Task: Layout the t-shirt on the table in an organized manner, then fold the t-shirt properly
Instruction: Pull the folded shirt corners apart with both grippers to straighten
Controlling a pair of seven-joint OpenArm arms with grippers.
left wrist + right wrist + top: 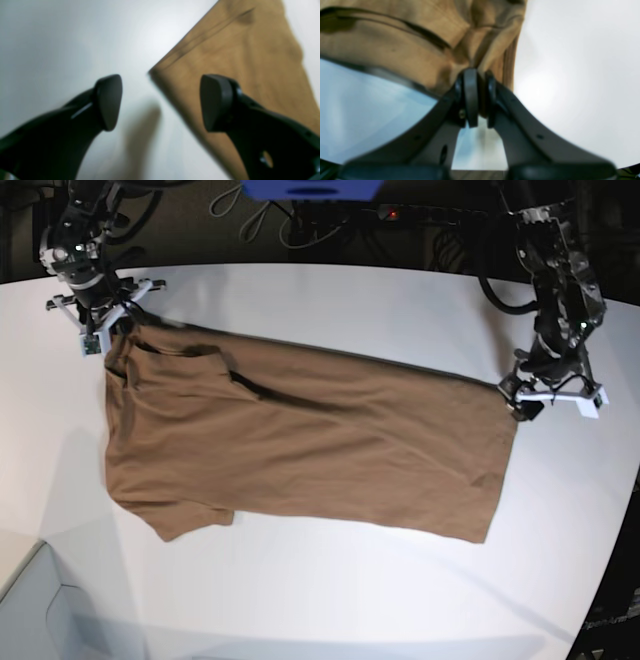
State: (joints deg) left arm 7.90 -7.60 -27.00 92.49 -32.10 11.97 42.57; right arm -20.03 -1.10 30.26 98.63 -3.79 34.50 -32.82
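Tan-brown t-shirt (300, 445) lies spread mostly flat on the white bench (330, 600), long axis running across the base view, collar end toward that view's left, hem toward its right. One sleeve sticks out at the lower left edge; dark creases run near the collar.

Right claw (108, 320) sits at the shirt's upper-left corner by the collar. In the right wrist view the claw (478, 97) is nearly closed, pinching a bunched fold of the t-shirt (420, 50), fabric gathered into ridges right at the tips, bench (570, 75) white beyond.

Left claw (520, 395) sits at the opposite end, just beside the hem's upper corner. Left wrist view: claw (161, 102) spread wide, nothing between the tips; the pointed corner of the t-shirt (237, 62) lies on the bench (62, 37) just ahead of the gap, one finger over cloth, the other over bare bench.

Both wrist views blurred. Neck label not discernible. Pale grey box corner (40, 610) cut off at bottom left of base view.
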